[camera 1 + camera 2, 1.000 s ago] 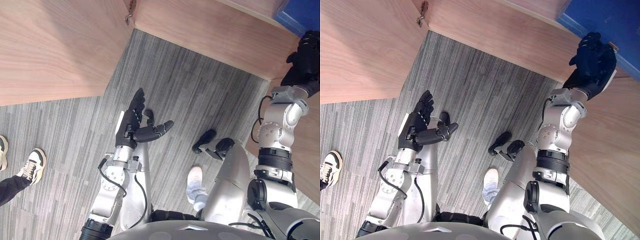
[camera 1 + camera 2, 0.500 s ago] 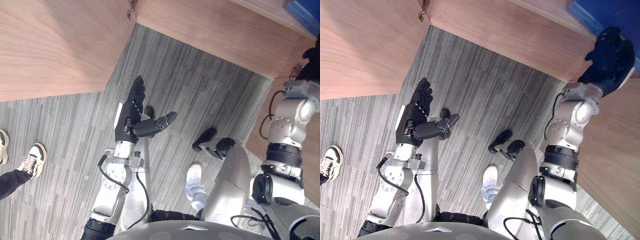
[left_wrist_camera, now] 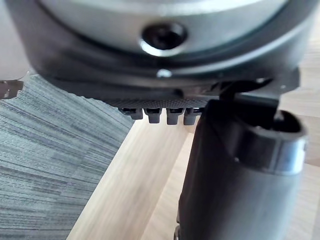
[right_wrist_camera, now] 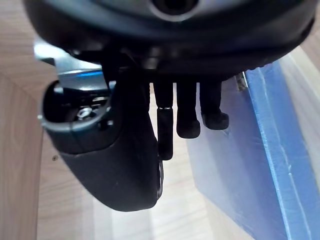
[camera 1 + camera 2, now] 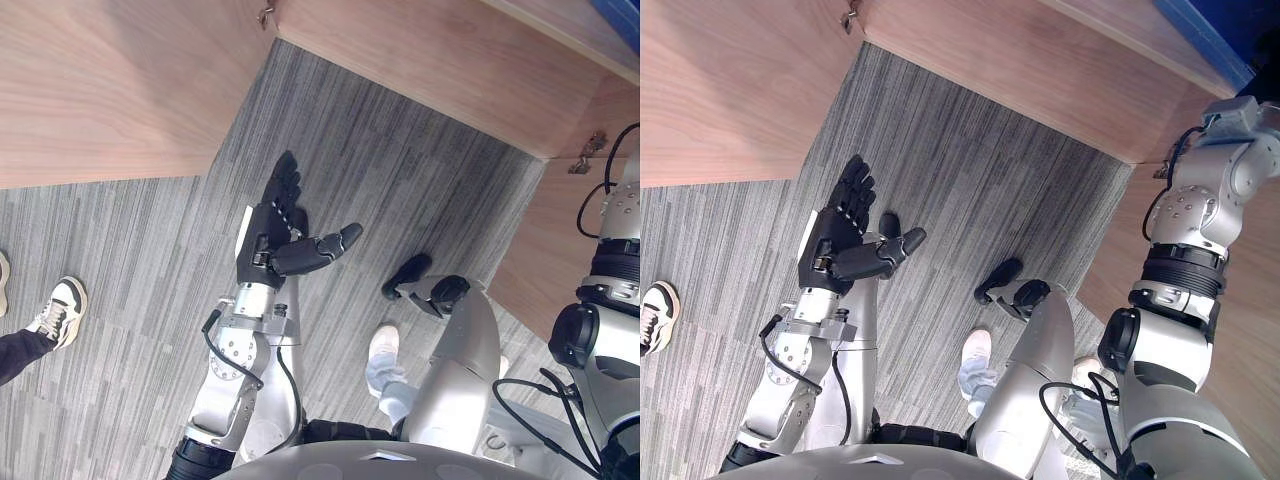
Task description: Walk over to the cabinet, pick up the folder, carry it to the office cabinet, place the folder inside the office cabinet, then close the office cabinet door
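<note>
The blue folder (image 5: 1215, 25) lies inside the open wooden office cabinet (image 5: 430, 60), at the upper right of the eye views. My right arm reaches up to it. In the right wrist view my right hand (image 4: 125, 165) is closed, its fingers (image 4: 187, 120) pointing at the folder (image 4: 250, 150) with nothing held between them and the thumb. Over the grey carpet, in front of the cabinet, my left hand (image 5: 272, 235) is open and empty with straight fingers. The left wrist view has that hand (image 3: 150, 50) facing the cabinet's wooden edge.
An open wooden cabinet door (image 5: 100, 90) stands at the left. Another wooden door panel (image 5: 535, 270) with a metal hinge (image 5: 585, 150) stands at the right. A person's shoe (image 5: 60, 305) rests on the carpet at the far left.
My right arm has reached further up and right into the cabinet, taking its hand past the views' edge. My left hand has risen slightly and stays open.
</note>
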You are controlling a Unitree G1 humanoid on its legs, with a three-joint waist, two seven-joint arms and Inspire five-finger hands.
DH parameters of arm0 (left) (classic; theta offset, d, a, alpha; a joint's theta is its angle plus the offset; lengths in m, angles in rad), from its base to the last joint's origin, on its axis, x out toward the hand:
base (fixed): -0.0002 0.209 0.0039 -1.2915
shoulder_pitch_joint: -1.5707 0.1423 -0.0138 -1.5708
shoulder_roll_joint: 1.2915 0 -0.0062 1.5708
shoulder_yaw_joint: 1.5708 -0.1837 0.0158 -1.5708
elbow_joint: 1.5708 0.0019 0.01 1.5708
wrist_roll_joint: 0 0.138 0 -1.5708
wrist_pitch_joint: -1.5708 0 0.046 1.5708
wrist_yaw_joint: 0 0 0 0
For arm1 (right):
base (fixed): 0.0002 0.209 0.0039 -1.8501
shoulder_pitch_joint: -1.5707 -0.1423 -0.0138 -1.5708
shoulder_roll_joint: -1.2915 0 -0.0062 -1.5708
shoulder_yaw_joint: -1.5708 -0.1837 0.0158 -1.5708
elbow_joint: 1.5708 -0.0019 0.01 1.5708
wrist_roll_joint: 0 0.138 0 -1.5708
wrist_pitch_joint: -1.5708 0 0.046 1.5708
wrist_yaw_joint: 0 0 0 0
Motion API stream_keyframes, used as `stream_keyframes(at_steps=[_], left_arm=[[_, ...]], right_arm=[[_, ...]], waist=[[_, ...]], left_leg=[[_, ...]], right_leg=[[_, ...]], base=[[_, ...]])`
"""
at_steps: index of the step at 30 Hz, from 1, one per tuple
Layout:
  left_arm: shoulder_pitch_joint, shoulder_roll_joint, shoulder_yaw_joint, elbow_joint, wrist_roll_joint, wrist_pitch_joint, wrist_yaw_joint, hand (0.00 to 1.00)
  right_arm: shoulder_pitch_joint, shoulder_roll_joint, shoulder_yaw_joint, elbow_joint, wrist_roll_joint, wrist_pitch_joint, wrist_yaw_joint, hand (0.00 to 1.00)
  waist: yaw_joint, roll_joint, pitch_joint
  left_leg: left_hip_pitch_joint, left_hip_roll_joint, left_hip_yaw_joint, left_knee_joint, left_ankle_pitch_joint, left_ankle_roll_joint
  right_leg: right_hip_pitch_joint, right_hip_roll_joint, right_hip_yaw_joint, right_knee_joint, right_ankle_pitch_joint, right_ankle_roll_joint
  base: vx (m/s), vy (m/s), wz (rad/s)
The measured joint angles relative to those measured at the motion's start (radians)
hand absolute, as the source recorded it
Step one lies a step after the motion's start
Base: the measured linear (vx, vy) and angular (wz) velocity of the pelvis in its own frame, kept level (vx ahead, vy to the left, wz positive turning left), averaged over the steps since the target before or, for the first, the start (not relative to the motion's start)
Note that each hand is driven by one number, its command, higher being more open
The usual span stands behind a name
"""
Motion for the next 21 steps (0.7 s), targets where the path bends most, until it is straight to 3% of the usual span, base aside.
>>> stream_keyframes(at_steps=[11,21], left_arm=[[0.000,-0.002,0.000,0.000,0.000,0.000,0.000,1.00],[-0.002,0.020,-0.021,0.038,0.000,0.000,-0.026,1.00]], right_arm=[[0.009,0.001,0.041,0.023,-0.002,0.001,0.006,0.00],[0.151,0.138,0.127,-0.064,-0.013,0.001,0.048,0.00]], waist=[[-0.009,-0.001,-0.001],[-0.027,-0.011,-0.002]], left_leg=[[0.005,0.001,-0.001,0.000,0.001,0.000],[0.116,0.028,0.003,-0.099,0.026,-0.006]], right_leg=[[0.005,0.001,-0.001,0.001,0.000,-0.001],[0.115,0.059,-0.029,-0.126,0.049,-0.005]], base=[[0.00,-0.006,0.00],[0.01,-0.012,-0.05]])
